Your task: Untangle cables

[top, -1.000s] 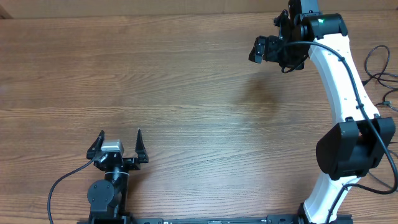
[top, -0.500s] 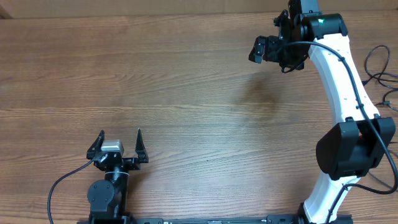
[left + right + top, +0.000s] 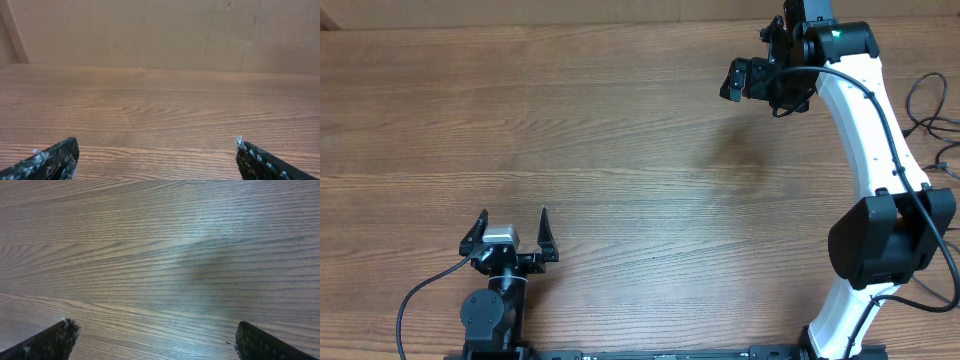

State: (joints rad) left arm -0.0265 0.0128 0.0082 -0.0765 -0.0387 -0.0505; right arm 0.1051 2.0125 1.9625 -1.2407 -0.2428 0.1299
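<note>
The left jaws and right jaws both gape wide, empty; black cords [image 3: 908,100], possibly the cables, lie far right.

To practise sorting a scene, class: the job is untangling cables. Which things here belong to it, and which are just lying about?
Belongs to the job:
thin black flexible cords at far right
left gripper, open
right gripper, open

Just there:
brown wood-grain table
thick black wire along the white right arm
beige board wall
</note>
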